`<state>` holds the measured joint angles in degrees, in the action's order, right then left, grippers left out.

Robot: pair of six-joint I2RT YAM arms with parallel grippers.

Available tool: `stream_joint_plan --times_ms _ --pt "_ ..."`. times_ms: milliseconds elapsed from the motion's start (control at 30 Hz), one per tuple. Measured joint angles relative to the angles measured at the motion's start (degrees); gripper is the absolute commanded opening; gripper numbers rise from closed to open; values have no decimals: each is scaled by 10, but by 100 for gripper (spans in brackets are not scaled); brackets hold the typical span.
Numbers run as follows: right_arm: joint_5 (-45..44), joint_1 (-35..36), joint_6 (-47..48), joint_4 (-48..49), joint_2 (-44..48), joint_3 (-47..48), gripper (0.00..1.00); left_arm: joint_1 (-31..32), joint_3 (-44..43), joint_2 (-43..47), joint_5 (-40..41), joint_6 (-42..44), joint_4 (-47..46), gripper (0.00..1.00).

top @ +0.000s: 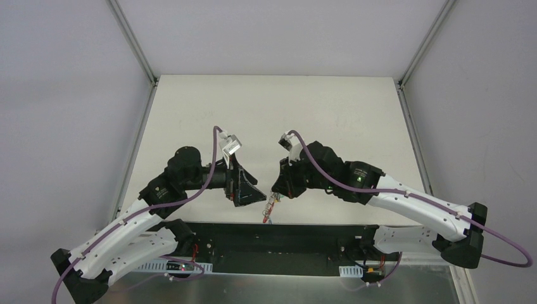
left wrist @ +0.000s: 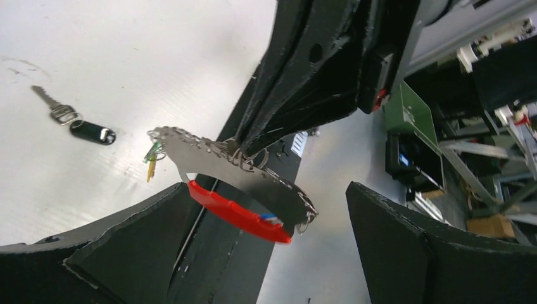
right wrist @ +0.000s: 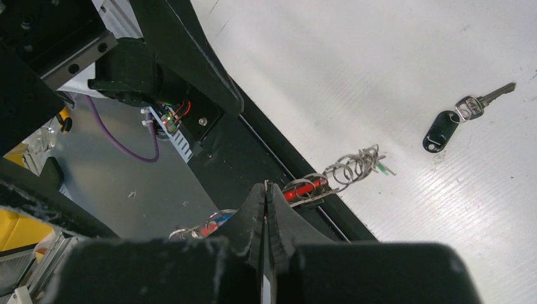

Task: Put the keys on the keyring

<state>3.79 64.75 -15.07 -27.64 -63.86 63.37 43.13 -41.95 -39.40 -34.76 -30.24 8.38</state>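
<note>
My right gripper (top: 277,193) is shut on the keyring (top: 271,209), which hangs over the table's front edge. In the left wrist view the keyring (left wrist: 253,180) is a flat silvery piece with a curved red section (left wrist: 237,212) and small wire rings along its edge. The right fingers (left wrist: 297,82) pinch it from above. Small green and yellow keys (left wrist: 152,161) dangle from its far end. My left gripper (left wrist: 269,209) stands open just short of the keyring's lower part without touching it. A black-headed key (left wrist: 93,133) (right wrist: 441,131) lies loose on the table.
The white table (top: 272,114) ends at a black front rail (right wrist: 253,152). Below it are a grey floor, a purple cable (right wrist: 120,142) and a green circuit board (left wrist: 411,114). Both arms crowd the near middle.
</note>
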Motion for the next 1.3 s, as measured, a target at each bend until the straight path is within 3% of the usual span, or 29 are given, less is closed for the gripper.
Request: stream_joint_plan --times_ms 267,833,1067,1300 --pt "-9 1 -21 -27 1 21 0 34 1 -41 -28 11 -32 91" --pt "-87 2 -48 -66 -33 66 0 42 1 -53 -12 23 -20 91" --pt "-101 2 -56 -73 -43 67 0 42 -1 -68 7 38 -7 72" --pt "-107 3 -59 -76 -43 68 0 42 -2 -75 19 52 17 44"
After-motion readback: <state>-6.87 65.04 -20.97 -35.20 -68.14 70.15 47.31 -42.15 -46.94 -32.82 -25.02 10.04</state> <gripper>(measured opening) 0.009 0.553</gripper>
